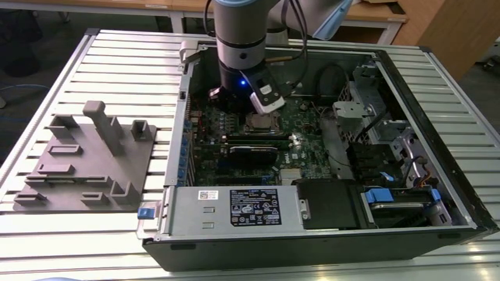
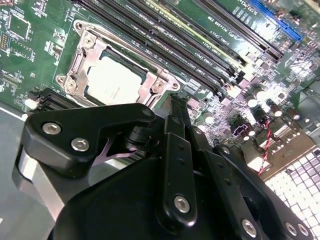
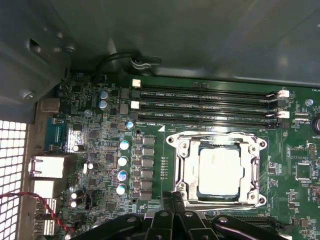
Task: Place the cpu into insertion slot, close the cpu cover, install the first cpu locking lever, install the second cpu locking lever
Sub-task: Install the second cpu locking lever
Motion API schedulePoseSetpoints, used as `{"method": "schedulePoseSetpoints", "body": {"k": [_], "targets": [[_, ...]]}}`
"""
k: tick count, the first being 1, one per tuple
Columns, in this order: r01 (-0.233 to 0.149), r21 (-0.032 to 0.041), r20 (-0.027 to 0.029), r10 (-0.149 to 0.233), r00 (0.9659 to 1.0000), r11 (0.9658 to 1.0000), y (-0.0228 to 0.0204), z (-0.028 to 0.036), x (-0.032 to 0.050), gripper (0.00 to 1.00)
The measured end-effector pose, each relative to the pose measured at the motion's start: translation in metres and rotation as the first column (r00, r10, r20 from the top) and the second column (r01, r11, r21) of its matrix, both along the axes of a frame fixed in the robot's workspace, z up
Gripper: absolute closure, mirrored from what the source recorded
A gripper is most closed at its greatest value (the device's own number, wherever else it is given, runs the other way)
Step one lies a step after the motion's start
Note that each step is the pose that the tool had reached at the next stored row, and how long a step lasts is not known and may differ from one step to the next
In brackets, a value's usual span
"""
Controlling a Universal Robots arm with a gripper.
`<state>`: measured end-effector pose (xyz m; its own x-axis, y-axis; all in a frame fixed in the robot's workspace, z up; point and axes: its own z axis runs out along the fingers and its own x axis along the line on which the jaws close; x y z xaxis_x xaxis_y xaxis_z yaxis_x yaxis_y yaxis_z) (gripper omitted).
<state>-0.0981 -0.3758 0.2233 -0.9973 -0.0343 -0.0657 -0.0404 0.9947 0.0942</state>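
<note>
The cpu [image 3: 220,172] [image 2: 115,82] lies flat in the insertion slot [image 3: 218,136], silver-grey face up; in the exterior view the cpu [image 1: 262,122] sits mid-board inside the open case. The cpu cover [image 3: 182,170] [image 2: 152,85], a silver metal frame, lies down around the chip. A thin lever rod [image 3: 257,172] runs along one side of the frame. My gripper [image 3: 172,199] [image 2: 172,102] [image 1: 240,108] hovers just beside the socket's edge, black fingers together, holding nothing.
Long black memory slots [image 3: 205,105] run beside the socket. A black card with blue trim [image 1: 254,153] lies on the near side of the board. The power supply [image 1: 234,206], drive bays [image 1: 383,134] and case walls [image 1: 184,134] ring the board. A grey fixture [image 1: 86,158] stands outside the case.
</note>
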Motion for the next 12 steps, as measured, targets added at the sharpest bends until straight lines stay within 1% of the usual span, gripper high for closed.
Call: {"method": "schedulePoseSetpoints", "body": {"k": [6,12], "targets": [[0.0,0.0001,0.0,0.0,1.0,1.0,0.0008,-0.0006,0.007,0.89],[0.0,0.0,0.0001,0.0,1.0,1.0,0.0035,-0.0015,0.0163,0.89]]}}
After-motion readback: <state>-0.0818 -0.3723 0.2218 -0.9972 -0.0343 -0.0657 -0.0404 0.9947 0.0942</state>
